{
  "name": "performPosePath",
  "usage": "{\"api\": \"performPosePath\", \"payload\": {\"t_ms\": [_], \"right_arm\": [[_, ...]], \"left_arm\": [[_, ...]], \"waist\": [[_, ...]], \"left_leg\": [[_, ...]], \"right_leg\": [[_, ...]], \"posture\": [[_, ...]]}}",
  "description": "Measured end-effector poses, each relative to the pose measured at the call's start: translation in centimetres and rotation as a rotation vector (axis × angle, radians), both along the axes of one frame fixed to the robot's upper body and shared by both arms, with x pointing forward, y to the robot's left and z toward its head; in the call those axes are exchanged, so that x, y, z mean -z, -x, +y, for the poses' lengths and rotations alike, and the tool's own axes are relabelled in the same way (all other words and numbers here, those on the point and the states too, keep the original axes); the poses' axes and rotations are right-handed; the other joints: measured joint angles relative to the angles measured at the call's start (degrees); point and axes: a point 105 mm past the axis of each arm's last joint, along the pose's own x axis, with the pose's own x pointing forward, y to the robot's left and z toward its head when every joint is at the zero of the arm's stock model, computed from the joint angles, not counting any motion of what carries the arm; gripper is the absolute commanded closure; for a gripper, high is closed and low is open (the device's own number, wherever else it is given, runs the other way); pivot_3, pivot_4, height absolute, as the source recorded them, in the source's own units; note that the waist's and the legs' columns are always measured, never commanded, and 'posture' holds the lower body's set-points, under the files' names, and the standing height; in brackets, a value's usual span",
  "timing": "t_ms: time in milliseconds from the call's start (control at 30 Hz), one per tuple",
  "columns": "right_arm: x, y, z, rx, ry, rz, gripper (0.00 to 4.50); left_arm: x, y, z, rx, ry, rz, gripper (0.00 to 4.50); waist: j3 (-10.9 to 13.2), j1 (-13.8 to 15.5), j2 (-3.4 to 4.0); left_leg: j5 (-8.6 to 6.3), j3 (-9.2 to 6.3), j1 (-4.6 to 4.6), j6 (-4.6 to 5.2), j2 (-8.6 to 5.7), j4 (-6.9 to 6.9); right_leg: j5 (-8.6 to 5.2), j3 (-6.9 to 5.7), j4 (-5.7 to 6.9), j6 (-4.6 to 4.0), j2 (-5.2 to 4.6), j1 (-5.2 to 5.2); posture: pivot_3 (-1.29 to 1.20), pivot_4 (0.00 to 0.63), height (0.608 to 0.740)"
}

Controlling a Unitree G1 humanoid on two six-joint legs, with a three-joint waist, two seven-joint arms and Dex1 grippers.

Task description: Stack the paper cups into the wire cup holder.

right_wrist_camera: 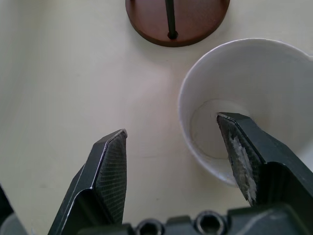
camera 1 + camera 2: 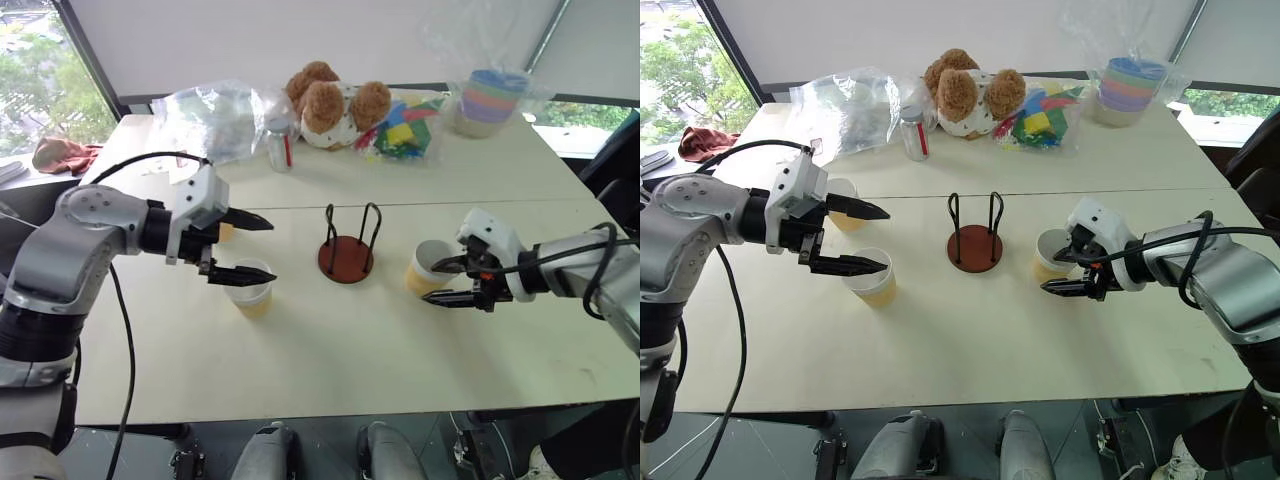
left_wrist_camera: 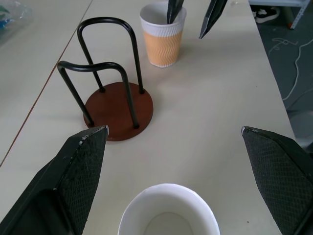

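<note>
Right pincer (image 2: 1068, 270) straddles the rim of a paper cup (image 2: 1048, 256) just right of the wire cup holder (image 2: 974, 240), one finger inside, not yet clamped. Left pincer (image 2: 868, 238) gapes empty over another cup (image 2: 871, 277) left of the holder. Light and thin-walled, these cups likely crush easily; pinch gently at the stiffer rolled rim.

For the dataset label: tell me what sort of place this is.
Probably an office or lab room set up for robot trials. A plain pale table stands by big windows with trees outside, and props crowd its far edge: a teddy bear, a silver drink can, wrapped pastel cups.
</note>
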Motion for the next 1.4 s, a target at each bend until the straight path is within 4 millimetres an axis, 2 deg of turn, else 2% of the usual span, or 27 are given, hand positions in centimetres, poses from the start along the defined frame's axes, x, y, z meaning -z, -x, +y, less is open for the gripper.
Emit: {"api": "performPosePath", "payload": {"t_ms": [133,333,400,467,533,600,633,667,733,767,867,1233,1400], "right_arm": [[0.5,-0.5,-0.6,0.002,0.019,-0.005,4.35],[0.3,-0.8,-0.5,-0.024,0.029,-0.021,4.44],[-0.9,-1.2,-0.1,-0.059,0.034,-0.064,4.44],[-3.3,-1.9,0.3,-0.101,0.044,-0.137,4.44],[-8.4,-3.1,1.5,-0.175,0.041,-0.264,4.44],[-13.9,-3.1,3.3,-0.265,0.027,-0.415,4.44],[-16.0,-2.7,4.4,-0.324,0.023,-0.472,4.44],[-17.0,-2.4,5.3,-0.372,0.019,-0.498,4.44],[-16.8,-2.4,7.1,-0.471,0.014,-0.476,4.44],[-15.9,-2.8,7.9,-0.509,0.019,-0.440,4.44],[-13.5,-4.0,8.7,-0.556,0.040,-0.349,4.44],[-10.4,-5.6,9.0,-0.670,0.144,-0.243,4.44],[-10.2,-5.5,9.3,-0.687,0.148,-0.215,4.44]], "left_arm": [[0.2,-0.1,0.2,-0.014,-0.003,0.003,0.00],[0.5,-0.4,0.8,-0.039,0.002,0.013,0.00],[0.7,-0.7,1.2,-0.060,0.008,0.025,0.00],[0.9,-0.9,1.7,-0.081,0.007,0.034,0.00],[1.1,-1.4,2.9,-0.131,0.009,0.045,0.00],[1.3,-1.7,3.4,-0.154,0.009,0.047,0.00],[1.3,-1.9,3.6,-0.158,0.009,0.047,0.00],[1.4,-1.9,3.7,-0.161,0.008,0.048,0.00],[1.5,-2.1,4.0,-0.171,0.005,0.048,0.00],[1.6,-2.2,4.0,-0.175,0.005,0.050,0.00],[1.6,-2.2,3.9,-0.173,0.010,0.048,0.00],[1.8,-1.9,3.4,-0.178,0.006,0.031,0.00],[2.1,-1.9,3.5,-0.191,0.010,0.045,0.00]], "waist": [[0.00,0.00,0.00],[0.00,-0.08,0.00],[0.03,-0.16,0.05],[0.06,-0.37,0.10],[0.24,-0.78,0.38],[0.33,-0.68,0.51],[0.29,-0.61,0.41],[0.23,-0.45,0.30],[0.18,-0.30,0.14],[0.19,-0.31,0.15],[0.22,-0.19,0.14],[0.24,-0.50,0.14],[0.24,-0.47,0.14]], "left_leg": [[0.00,0.00,0.00,0.00,0.00,0.00],[0.00,0.00,0.00,0.00,0.00,0.01],[0.00,0.02,0.00,0.00,0.00,0.02],[0.00,0.04,0.00,0.00,0.00,0.01],[0.00,0.16,0.00,0.00,0.00,0.01],[0.01,0.22,-0.01,-0.02,0.05,-0.08],[0.01,0.20,-0.01,-0.05,0.17,-0.12],[0.03,0.15,-0.01,-0.11,0.25,-0.13],[0.06,0.10,-0.05,-0.20,0.26,-0.11],[0.07,0.16,-0.16,-0.22,0.23,-0.04],[0.09,0.20,-0.39,-0.22,0.02,0.11],[0.10,0.22,-0.45,-0.23,0.00,0.08],[0.10,0.23,-0.45,-0.24,0.00,0.08]], "right_leg": [[0.00,0.00,0.00,0.00,0.00,0.00],[0.00,-0.01,0.01,0.00,0.00,0.00],[0.00,0.00,0.01,0.00,0.00,-0.01],[0.00,0.00,0.02,0.00,0.00,-0.05],[0.01,0.08,0.11,0.00,0.00,-0.16],[0.00,0.12,0.16,0.00,0.04,-0.30],[0.00,0.07,0.13,0.00,0.17,-0.30],[0.00,0.05,0.11,0.00,0.27,-0.27],[0.00,0.03,0.10,-0.01,0.30,-0.22],[0.00,0.06,0.11,-0.01,0.26,-0.24],[0.01,0.05,0.11,0.00,0.03,-0.35],[0.02,-0.02,0.12,0.02,-0.02,-0.45],[0.02,-0.01,0.13,0.02,-0.02,-0.45]], "posture": [[0.00,0.150,0.740],[0.00,0.150,0.740],[0.00,0.150,0.740],[0.00,0.150,0.740],[0.00,0.150,0.740],[0.00,0.150,0.740],[0.00,0.150,0.740],[0.00,0.150,0.740],[0.00,0.150,0.740],[0.00,0.150,0.740],[0.00,0.150,0.740],[0.00,0.150,0.740],[0.00,0.150,0.740]]}}
